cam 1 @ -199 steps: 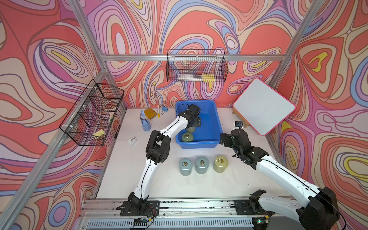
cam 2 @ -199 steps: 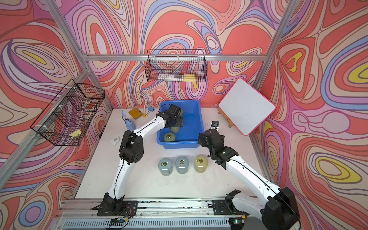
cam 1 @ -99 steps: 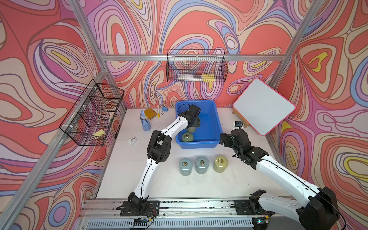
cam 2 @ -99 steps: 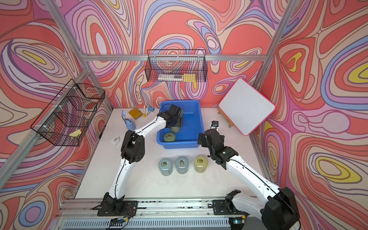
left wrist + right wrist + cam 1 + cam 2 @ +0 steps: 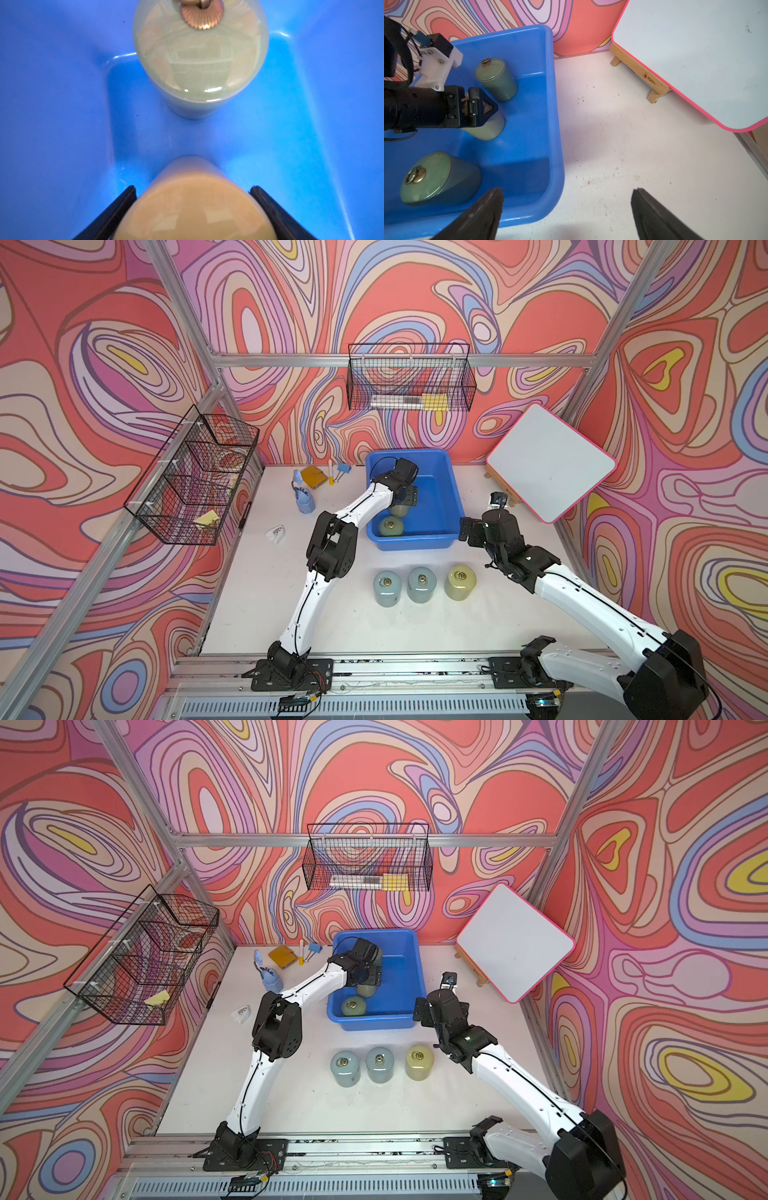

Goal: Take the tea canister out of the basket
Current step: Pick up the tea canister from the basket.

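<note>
The blue basket (image 5: 415,541) (image 5: 378,1022) stands at the back middle of the table. My left gripper (image 5: 409,499) (image 5: 193,189) reaches down into it. Both black fingers (image 5: 124,199) press the sides of a pale yellow-green tea canister (image 5: 193,207) (image 5: 488,129), which stands on the basket floor, so the gripper is shut on it. Two green canisters also stand inside, a far one (image 5: 496,81) and a near one (image 5: 438,178) (image 5: 390,526). My right gripper (image 5: 568,191) (image 5: 462,529) hangs open and empty just outside the basket's right front corner.
Three canisters (image 5: 421,584) stand in a row on the table in front of the basket. A tilted whiteboard (image 5: 548,460) on a wooden stand fills the back right. Small items (image 5: 313,477) lie left of the basket. Black wire baskets (image 5: 409,381) hang on the walls.
The left gripper's jaws have closed in onto the pale canister. Neither arm has visibly moved otherwise.
</note>
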You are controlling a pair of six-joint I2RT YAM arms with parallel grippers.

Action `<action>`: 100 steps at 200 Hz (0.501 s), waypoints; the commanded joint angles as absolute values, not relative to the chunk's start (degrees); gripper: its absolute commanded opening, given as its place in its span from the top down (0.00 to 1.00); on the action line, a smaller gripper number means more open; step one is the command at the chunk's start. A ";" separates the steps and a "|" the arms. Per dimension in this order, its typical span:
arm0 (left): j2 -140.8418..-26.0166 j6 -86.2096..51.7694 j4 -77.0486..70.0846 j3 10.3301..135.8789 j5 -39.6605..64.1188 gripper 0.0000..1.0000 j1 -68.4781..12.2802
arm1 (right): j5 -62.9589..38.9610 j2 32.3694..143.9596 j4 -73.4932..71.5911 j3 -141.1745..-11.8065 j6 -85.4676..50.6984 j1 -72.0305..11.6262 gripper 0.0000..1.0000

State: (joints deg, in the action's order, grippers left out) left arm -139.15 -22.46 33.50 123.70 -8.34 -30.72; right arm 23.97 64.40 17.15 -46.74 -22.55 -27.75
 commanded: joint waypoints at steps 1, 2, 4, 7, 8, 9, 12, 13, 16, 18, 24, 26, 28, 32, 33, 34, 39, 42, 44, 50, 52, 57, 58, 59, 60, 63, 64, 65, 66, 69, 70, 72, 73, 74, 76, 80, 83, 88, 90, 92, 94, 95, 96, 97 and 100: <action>-133.31 -20.61 32.78 124.61 -8.06 0.39 -30.70 | 24.01 64.77 16.44 -45.79 -22.32 -27.29 0.02; -133.23 -20.59 32.82 124.62 -8.07 0.39 -30.68 | 24.00 64.77 16.44 -45.79 -22.32 -27.31 0.02; -133.00 -20.51 32.93 124.63 -8.02 0.39 -30.70 | 24.00 64.77 16.44 -45.79 -22.32 -27.28 0.02; -132.72 -20.44 33.06 124.63 -7.98 0.39 -30.69 | 24.01 64.78 16.46 -45.79 -22.31 -27.34 0.02; -132.63 -20.41 33.14 124.63 -7.99 0.39 -30.72 | 24.04 64.78 16.45 -45.79 -22.32 -27.34 0.02; -132.54 -20.40 33.14 124.63 -7.99 0.39 -30.74 | 24.06 64.78 16.44 -45.79 -22.32 -27.34 0.02; -132.20 -20.39 33.21 124.58 -7.93 0.39 -30.68 | 24.06 64.78 16.44 -45.79 -22.30 -27.33 0.02; -132.11 -20.35 33.26 124.61 -7.96 0.39 -30.68 | 24.11 64.78 16.44 -45.79 -22.31 -27.33 0.02; -131.79 -20.26 33.38 124.58 -7.88 0.39 -30.74 | 24.13 64.78 16.44 -45.79 -22.32 -27.33 0.02; -131.63 -20.23 33.46 124.62 -7.90 0.39 -30.69 | 24.14 64.78 16.44 -45.79 -22.32 -27.33 0.02; -131.00 -20.05 33.74 124.58 -7.78 0.39 -30.75 | 24.14 64.67 16.44 -45.79 -22.32 -27.34 0.02; -130.79 -19.98 33.79 124.59 -7.75 0.39 -30.74 | 24.16 64.66 16.44 -45.79 -22.32 -27.33 0.02; -130.63 -19.87 33.87 124.62 -7.67 0.39 -30.76 | 24.21 64.68 16.44 -45.73 -22.32 -27.29 0.02; -130.22 -19.69 34.02 124.63 -7.60 0.39 -30.81 | 24.21 64.69 16.37 -45.71 -22.32 -27.27 0.02; -130.11 -19.64 34.06 124.63 -7.58 0.39 -30.78 | 24.19 64.69 16.36 -45.75 -22.32 -27.26 0.02; -130.00 -19.62 34.13 124.58 -7.57 0.39 -30.77 | 24.18 64.69 16.35 -45.77 -22.28 -27.25 0.02; -129.51 -19.39 34.34 124.58 -7.34 0.39 -30.84 | 24.24 64.69 16.35 -45.66 -22.32 -27.25 0.02; -129.20 -19.27 34.37 124.62 -7.30 0.39 -30.89 | 24.26 64.68 16.35 -45.62 -22.32 -27.25 0.02; -129.02 -19.16 34.52 124.63 -7.30 0.39 -30.90 | 24.26 64.68 16.35 -45.64 -22.28 -27.25 0.02; -128.41 -18.99 34.61 124.60 -7.29 0.39 -30.93 | 24.30 64.69 16.30 -45.63 -22.29 -27.24 0.02; -128.23 -18.94 34.67 124.62 -7.29 0.39 -30.98 | 24.31 64.69 16.27 -45.64 -22.32 -27.25 0.02; -127.79 -18.77 34.87 124.63 -7.22 0.39 -31.08 | 24.26 64.76 16.26 -45.62 -22.28 -27.20 0.02; -127.71 -18.74 34.88 124.63 -7.17 0.39 -31.10 | 24.31 64.77 16.30 -45.62 -22.30 -27.22 0.02; -127.62 -18.73 34.93 124.63 -7.10 0.39 -31.06 | 24.33 64.77 16.33 -45.62 -22.31 -27.19 0.02; -127.53 -18.68 34.96 124.63 -7.07 0.39 -31.04 | 24.29 64.77 16.34 -45.62 -22.32 -27.17 0.02; -127.27 -18.64 35.10 124.63 -6.96 0.39 -31.12 | 24.29 64.78 16.34 -45.62 -22.32 -27.20 0.02; -127.18 -18.59 35.13 124.63 -6.95 0.39 -31.11 | 24.28 64.78 16.34 -45.62 -22.32 -27.18 0.02; -127.09 -18.57 35.19 124.67 -6.90 0.39 -31.16 | 24.27 64.78 16.35 -45.62 -22.32 -27.17 0.02; -127.00 -18.56 35.21 124.69 -6.88 0.39 -31.14 | 24.26 64.78 16.35 -45.62 -22.32 -27.16 0.02; -126.75 -18.55 35.33 124.71 -6.83 0.39 -31.12 | 24.34 64.73 16.30 -45.62 -22.35 -27.18 0.02; -126.66 -18.55 35.42 124.72 -6.84 0.39 -31.11 | 24.38 64.75 16.33 -45.62 -22.29 -27.21 0.02; -126.48 -18.55 35.55 124.72 -6.85 0.39 -31.18 | 24.36 64.77 16.34 -45.62 -22.32 -27.17 0.02; -126.39 -18.55 35.57 124.72 -6.85 0.39 -31.19 | 24.35 64.77 16.34 -45.62 -22.32 -27.17 0.02; -126.30 -18.54 35.58 124.67 -6.85 0.39 -31.20 | 24.35 64.77 16.35 -45.66 -22.32 -27.21 0.02; -126.12 -18.54 35.75 124.62 -6.79 0.40 -31.20 | 24.39 64.78 16.35 -45.63 -22.32 -27.17 0.02; -125.78 -18.46 35.82 124.65 -6.58 0.40 -31.32 | 24.50 64.78 16.35 -45.64 -22.31 -27.19 0.02; -125.54 -18.38 35.93 124.70 -6.40 0.39 -31.33 | 24.52 64.78 16.35 -45.63 -22.32 -27.21 0.02; -125.16 -18.33 36.30 124.72 -6.25 0.40 -31.29 | 24.52 64.78 16.35 -45.65 -22.32 -27.17 0.02; -124.98 -18.36 36.45 124.72 -6.18 0.40 -31.33 | 24.52 64.78 16.37 -45.69 -22.32 -27.18 0.02; -124.80 -18.37 36.54 124.72 -6.16 0.40 -31.39 | 24.54 64.78 16.42 -45.66 -22.32 -27.16 0.02; -124.58 -18.37 36.62 124.72 -6.09 0.40 -31.42 | 24.59 64.78 16.43 -45.63 -22.32 -27.16 0.02; -124.48 -18.37 36.64 124.72 -6.08 0.40 -31.44 | 24.60 64.73 16.43 -45.62 -22.32 -27.20 0.02; -124.38 -18.37 36.73 124.67 -5.98 0.40 -31.50 | 24.65 64.75 16.43 -45.62 -22.32 -27.18 0.02; -124.28 -18.33 36.78 124.65 -5.98 0.40 -31.48 | 24.63 64.76 16.39 -45.62 -22.32 -27.13 0.02; -124.03 -18.29 36.93 124.66 -5.93 0.40 -31.52 | 24.63 64.79 16.35 -45.55 -22.28 -27.13 0.02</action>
State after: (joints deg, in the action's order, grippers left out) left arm -129.56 -19.44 37.19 123.57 -6.61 -31.03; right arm 24.01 64.55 17.12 -46.52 -22.55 -27.55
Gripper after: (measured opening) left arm 0.857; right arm 0.983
